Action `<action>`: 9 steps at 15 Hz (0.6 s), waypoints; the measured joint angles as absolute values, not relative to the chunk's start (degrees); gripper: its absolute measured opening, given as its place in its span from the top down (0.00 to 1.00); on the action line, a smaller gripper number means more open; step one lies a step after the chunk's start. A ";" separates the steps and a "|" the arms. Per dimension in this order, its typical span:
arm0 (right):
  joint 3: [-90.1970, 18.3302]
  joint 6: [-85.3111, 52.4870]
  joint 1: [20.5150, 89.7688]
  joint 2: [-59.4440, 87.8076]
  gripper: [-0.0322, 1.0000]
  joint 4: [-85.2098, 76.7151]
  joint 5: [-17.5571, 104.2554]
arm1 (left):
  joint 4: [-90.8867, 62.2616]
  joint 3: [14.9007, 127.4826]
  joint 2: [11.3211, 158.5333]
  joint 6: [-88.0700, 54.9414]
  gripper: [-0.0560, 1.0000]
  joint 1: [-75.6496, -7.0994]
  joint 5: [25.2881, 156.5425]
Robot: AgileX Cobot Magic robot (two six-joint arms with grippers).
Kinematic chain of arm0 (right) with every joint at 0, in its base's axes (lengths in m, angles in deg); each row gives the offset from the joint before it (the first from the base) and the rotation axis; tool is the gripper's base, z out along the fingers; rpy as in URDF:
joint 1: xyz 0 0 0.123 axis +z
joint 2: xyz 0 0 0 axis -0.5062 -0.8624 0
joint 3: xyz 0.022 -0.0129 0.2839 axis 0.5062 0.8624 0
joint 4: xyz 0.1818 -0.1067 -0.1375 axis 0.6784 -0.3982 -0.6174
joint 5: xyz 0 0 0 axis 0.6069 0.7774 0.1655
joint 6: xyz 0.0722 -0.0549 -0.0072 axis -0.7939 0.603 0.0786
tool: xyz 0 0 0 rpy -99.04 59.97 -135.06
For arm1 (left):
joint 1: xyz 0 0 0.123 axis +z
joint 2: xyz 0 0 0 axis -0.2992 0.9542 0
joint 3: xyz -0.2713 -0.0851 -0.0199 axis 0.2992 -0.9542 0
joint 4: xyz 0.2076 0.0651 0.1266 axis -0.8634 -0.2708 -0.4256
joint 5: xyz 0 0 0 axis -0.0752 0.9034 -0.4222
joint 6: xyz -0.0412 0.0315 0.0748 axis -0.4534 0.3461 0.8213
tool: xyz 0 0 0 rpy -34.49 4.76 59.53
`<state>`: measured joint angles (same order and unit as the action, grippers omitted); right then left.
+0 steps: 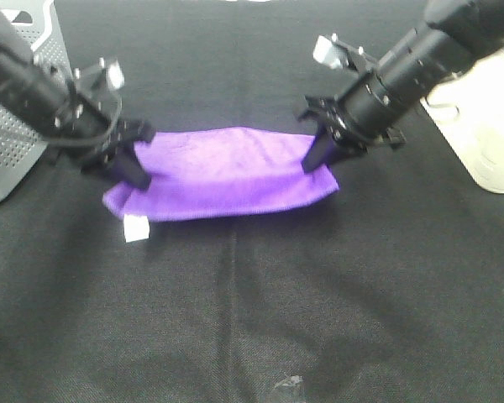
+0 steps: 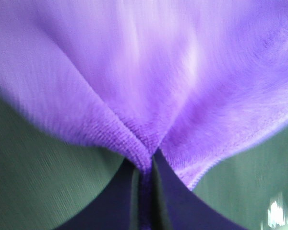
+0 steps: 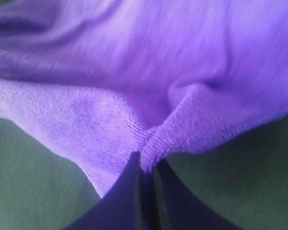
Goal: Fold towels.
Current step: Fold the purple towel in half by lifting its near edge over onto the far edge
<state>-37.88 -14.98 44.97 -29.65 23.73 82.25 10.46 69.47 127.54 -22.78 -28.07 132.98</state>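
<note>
We start at the fingertips: the left gripper (image 2: pixel 149 165) has its 2 dark jaws pressed together on a gathered fold of the purple towel (image 2: pixel 149 57), the fabric bunching right at the tips and fanning out ahead of them. The right gripper (image 3: pixel 146 163) does the same, its jaws clamped on a pinched ridge of the towel's edge, with the fabric spreading away in front of it. Beneath both hands lies the black tablecloth (image 1: pixel 319 294). In the high view, we see the towel stretched as a long band between the 2 grippers, each holding 1 end, its near edge lifted off the tablecloth (whether it is already doubled over, we cannot say for certain). A small white tag (image 1: pixel 136 227) hangs just beside the left gripper, on its camera side, at the towel's corner. Behind the left arm, apart from the towel, stands a grey perforated basket (image 1: pixel 8 143). Beyond the right arm sits a pale container (image 1: pixel 479 126).
</note>
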 joint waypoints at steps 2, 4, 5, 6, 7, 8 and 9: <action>-45.55 -16.87 44.91 -34.18 0.97 22.24 84.20 | 10.46 75.83 130.80 -23.64 0.94 -27.38 133.10; -55.70 -18.93 43.59 -39.45 0.97 22.01 86.15 | 10.46 83.62 135.50 -24.04 0.94 -26.98 133.27; -60.45 -20.02 42.33 -42.08 0.97 21.95 86.95 | 10.41 87.80 138.31 -24.04 0.94 -26.98 133.50; -65.15 -21.40 41.01 -45.12 0.97 21.89 87.81 | 10.41 91.64 140.66 -24.04 0.94 -26.98 133.73; -69.96 -22.54 39.81 -47.93 0.97 21.72 88.90 | 10.35 95.25 143.18 -24.04 0.93 -26.98 133.96; -78.04 -24.32 39.18 -53.71 0.97 20.98 91.42 | 9.20 102.01 147.99 -24.10 0.91 -26.98 134.59; -81.36 -25.35 39.18 -56.46 0.97 20.86 92.17 | 8.74 104.25 149.71 -24.55 0.91 -26.98 134.70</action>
<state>-81.36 -25.35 39.18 -56.46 20.86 92.17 8.74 104.25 149.71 -24.55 -26.98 134.70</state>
